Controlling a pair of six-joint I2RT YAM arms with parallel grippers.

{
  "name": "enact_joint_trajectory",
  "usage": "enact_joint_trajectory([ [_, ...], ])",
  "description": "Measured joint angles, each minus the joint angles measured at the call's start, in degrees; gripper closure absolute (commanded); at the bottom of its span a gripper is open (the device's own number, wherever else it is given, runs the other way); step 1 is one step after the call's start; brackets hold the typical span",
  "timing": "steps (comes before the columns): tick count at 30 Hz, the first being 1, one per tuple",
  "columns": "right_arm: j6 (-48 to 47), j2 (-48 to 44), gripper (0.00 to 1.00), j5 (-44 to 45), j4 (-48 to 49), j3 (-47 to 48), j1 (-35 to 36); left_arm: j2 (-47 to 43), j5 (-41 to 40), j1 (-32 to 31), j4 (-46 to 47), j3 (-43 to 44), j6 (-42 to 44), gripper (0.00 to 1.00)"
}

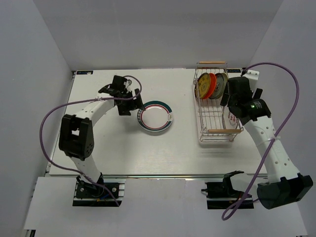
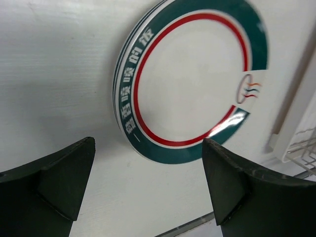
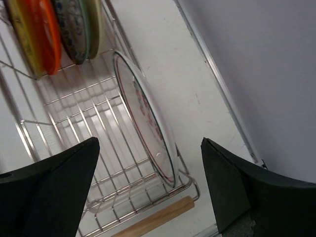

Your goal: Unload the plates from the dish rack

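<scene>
Standing in the rectangular silver wire dish rack (image 1: 215, 123) at the right of the top view were a tan-yellow plate (image 3: 19, 34), an orange-red plate (image 3: 47, 39) and a blue-patterned plate (image 3: 74, 34), upright at its upper end, while a white round plate (image 3: 148, 126) leaned near its right wall.
A green-rimmed white plate (image 1: 155, 117) lay flat on the white table (image 1: 187, 153) at mid-frame, close to the left gripper (image 2: 147, 144), whose jaws gaped, grasping nothing; the right gripper (image 3: 149, 143) hovered over the leaning plate, jaws spread, clear of it.
</scene>
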Motion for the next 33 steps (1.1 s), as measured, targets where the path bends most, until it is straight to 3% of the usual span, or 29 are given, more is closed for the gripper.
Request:
enact_joint_trajectory([
  [9, -4.9, 8.3, 0.11, 1.7, -1.2, 0.4, -3.5, -20.3, -8.2, 0.0, 0.5, -3.5, -2.1, 0.02],
  [12, -5.7, 9.7, 0.16, 1.6, -1.6, 0.4, -4.4, -25.2, -10.4, 0.0, 0.0, -5.3, -2.9, 0.02],
  [15, -6.5, 10.3, 0.27, 1.4, -1.6, 0.4, -5.4, -26.9, -11.6, 0.0, -0.6, -6.4, -3.5, 0.02],
  [17, -7.2, 10.6, 0.41, 0.9, -1.7, 0.4, -6.0, -27.3, -12.0, 0.0, -0.9, -6.7, -3.7, 0.02],
  [21, -8.4, 11.2, 0.48, -0.9, -1.9, 0.3, -7.0, -28.1, -12.9, 0.0, -0.9, -7.3, -3.8, 0.02],
  [26, -9.6, 12.1, 0.70, -2.4, -2.1, 0.3, -7.6, -29.1, -14.2, 0.0, -0.9, -7.7, -3.9, 0.02],
  [30, -10.0, 12.9, 0.80, -3.3, -2.4, 0.3, -7.8, -29.3, -15.3, 0.0, -0.9, -7.8, -3.9, 0.02],
  [33, -11.8, 13.1, 0.81, -3.5, -2.8, 0.3, -7.9, -29.4, -15.8, 0.0, -0.8, -8.2, -3.9, 0.02],
])
